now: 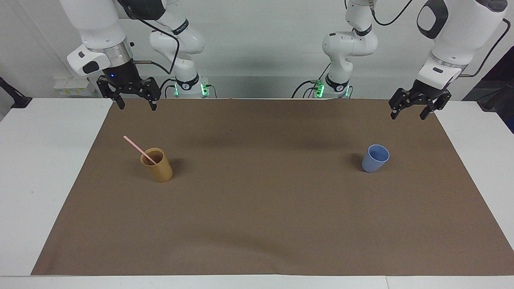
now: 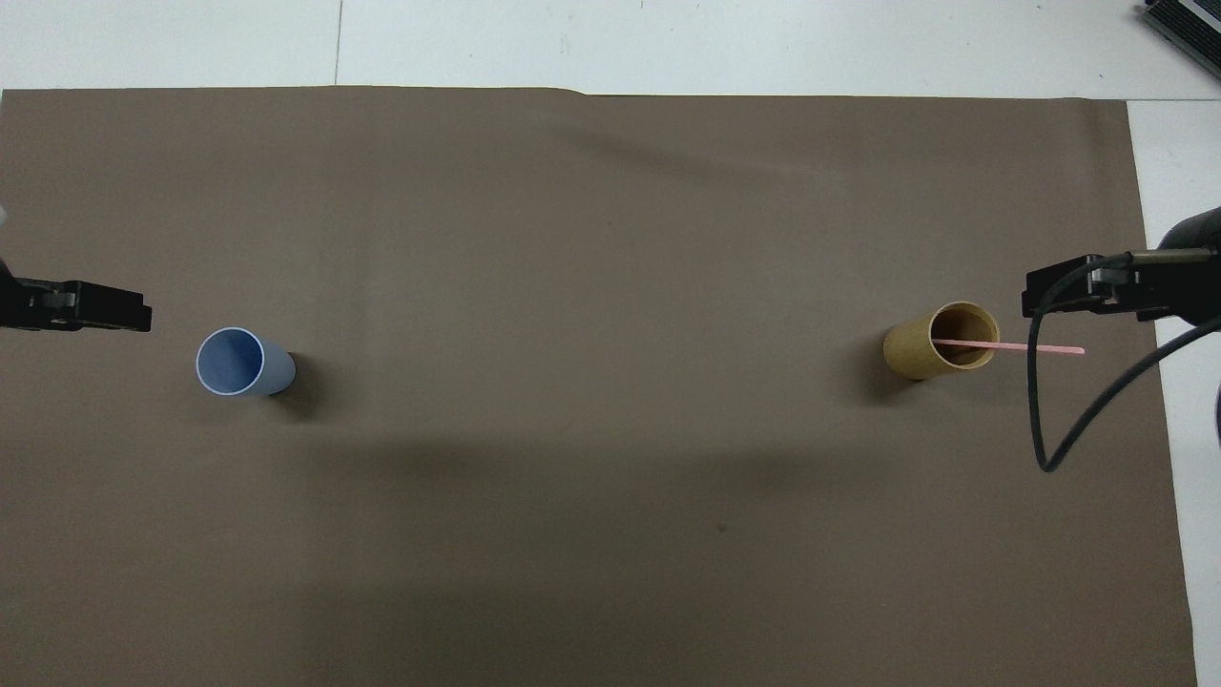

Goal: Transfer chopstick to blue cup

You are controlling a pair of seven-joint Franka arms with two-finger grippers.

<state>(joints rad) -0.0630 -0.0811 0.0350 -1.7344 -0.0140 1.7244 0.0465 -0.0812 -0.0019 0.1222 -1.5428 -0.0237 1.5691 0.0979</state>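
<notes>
Two white jointed arms (image 1: pixel 100 28), black cables, black jaws, green-lit bases

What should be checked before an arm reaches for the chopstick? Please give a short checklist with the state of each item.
1. Chopstick stands in the tan cup, its top leaning out toward the right arm's end: ok.
2. Tan cup upright on the brown mat: ok.
3. Blue cup upright and empty, at the left arm's end: ok.
4. Right gripper open, raised above the mat's edge, holding nothing: ok.
5. Left gripper open, waiting, holding nothing: ok.
6. Mat between the cups free of objects: ok.
</notes>
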